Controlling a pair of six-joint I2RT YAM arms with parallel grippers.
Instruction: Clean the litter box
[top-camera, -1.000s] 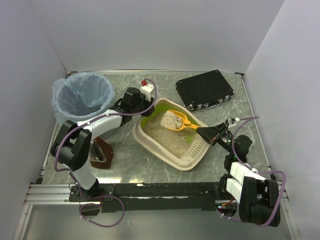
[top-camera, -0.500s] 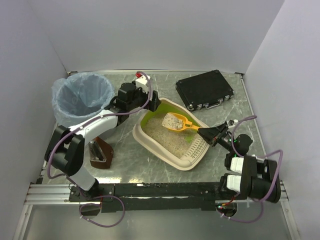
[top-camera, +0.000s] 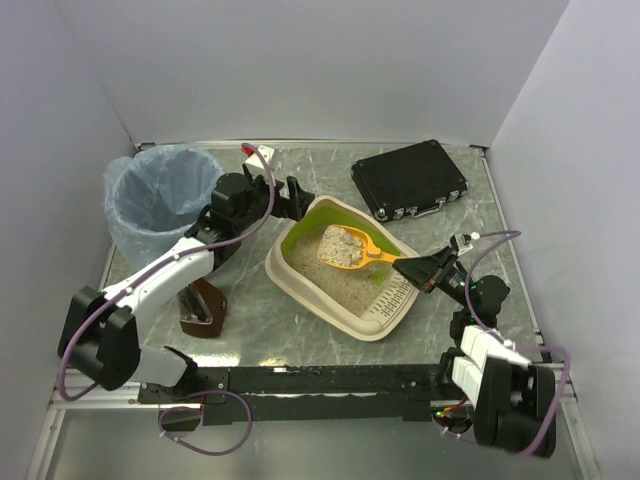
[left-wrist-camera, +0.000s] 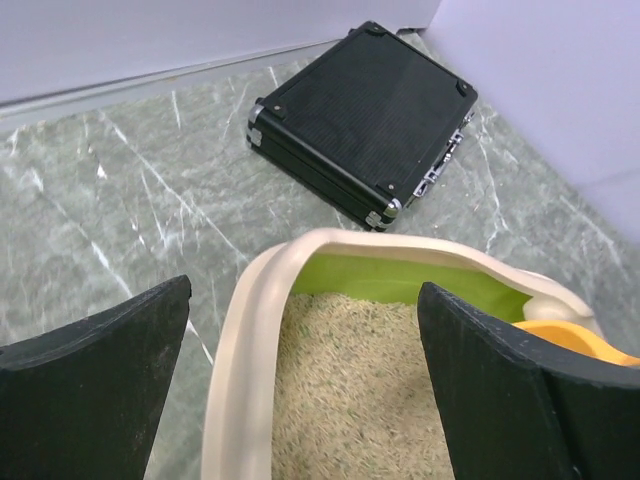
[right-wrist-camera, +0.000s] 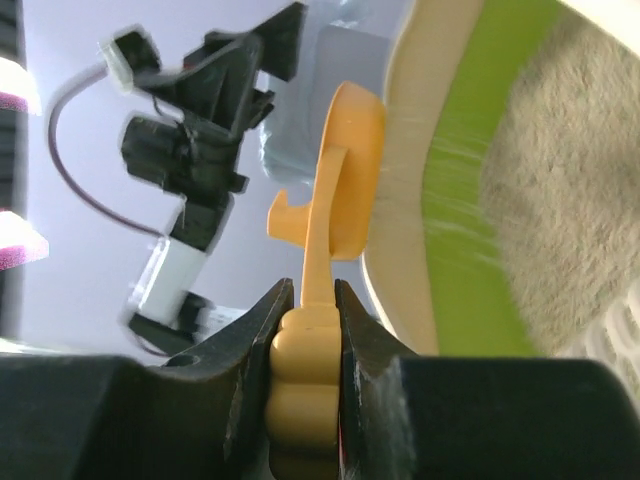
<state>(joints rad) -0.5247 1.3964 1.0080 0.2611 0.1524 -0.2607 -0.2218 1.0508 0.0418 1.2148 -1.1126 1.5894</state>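
Observation:
The litter box is a beige tray with a lime-green inner wall and sandy granules, lying mid-table. An orange scoop heaped with litter hangs over it, and my right gripper is shut on its handle. In the right wrist view the jaws clamp the ribbed handle, with the scoop beside the box's rim. My left gripper is open at the box's far-left corner. Its wrist view shows the rim between the spread fingers, which touch nothing.
A round bin with a blue bag stands at the back left. A black case lies at the back right. A brown object sits left of the box. White walls close in three sides.
My left gripper has opened and risen above the box's far-left corner. The loaded scoop has shifted slightly left over the box.

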